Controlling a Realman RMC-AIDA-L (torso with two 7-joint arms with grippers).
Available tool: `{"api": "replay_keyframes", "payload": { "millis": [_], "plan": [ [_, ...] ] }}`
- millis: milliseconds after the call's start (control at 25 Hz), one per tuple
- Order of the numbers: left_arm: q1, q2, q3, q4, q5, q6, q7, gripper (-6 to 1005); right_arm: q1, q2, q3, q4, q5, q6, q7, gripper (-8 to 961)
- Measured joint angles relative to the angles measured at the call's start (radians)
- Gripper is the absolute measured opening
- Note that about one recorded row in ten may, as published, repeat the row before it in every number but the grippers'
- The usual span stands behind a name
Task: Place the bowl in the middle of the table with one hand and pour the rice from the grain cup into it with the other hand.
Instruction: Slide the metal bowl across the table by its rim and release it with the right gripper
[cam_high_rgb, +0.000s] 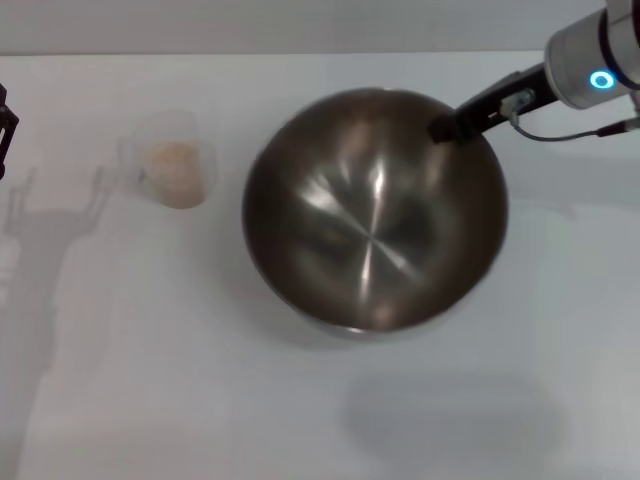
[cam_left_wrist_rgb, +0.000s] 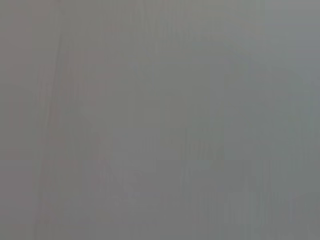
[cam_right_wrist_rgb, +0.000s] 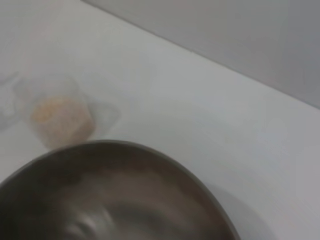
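Observation:
The large steel bowl (cam_high_rgb: 375, 210) sits near the middle of the white table (cam_high_rgb: 150, 380). My right gripper (cam_high_rgb: 443, 129) reaches in from the upper right and is shut on the bowl's far right rim. The clear grain cup (cam_high_rgb: 178, 160) stands to the bowl's left, apart from it, with pale rice (cam_high_rgb: 176, 163) inside. The right wrist view shows the bowl's rim (cam_right_wrist_rgb: 120, 150) close up, with the cup (cam_right_wrist_rgb: 60, 115) and rice (cam_right_wrist_rgb: 57, 114) beyond it. My left gripper (cam_high_rgb: 4, 125) shows only as a dark piece at the far left edge. The left wrist view shows only plain grey.
The table's back edge (cam_high_rgb: 300, 52) meets a grey wall. Shadows of the left arm (cam_high_rgb: 40, 230) lie on the table left of the cup.

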Motion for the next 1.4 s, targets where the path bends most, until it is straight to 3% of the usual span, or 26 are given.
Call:
{"api": "replay_keyframes", "payload": {
  "millis": [320,880,960,1400],
  "plan": [
    [0.003,0.0,0.002,0.0,0.005,0.006,-0.001,846,0.025,0.003,-0.003,-0.087,0.005,-0.089,-0.002,21],
    [0.011,-0.001,0.008,0.0,0.007,0.027,-0.003,845,0.039,0.005,-0.018,-0.142,-0.002,-0.079,0.006,18],
    [0.011,-0.001,0.009,-0.001,0.008,0.028,-0.004,845,0.038,0.005,-0.018,-0.141,-0.008,-0.073,0.007,149],
    [0.011,-0.002,0.009,-0.002,0.007,0.04,-0.005,845,0.022,0.005,-0.03,0.0,-0.121,-0.044,0.054,282]
  ]
}}
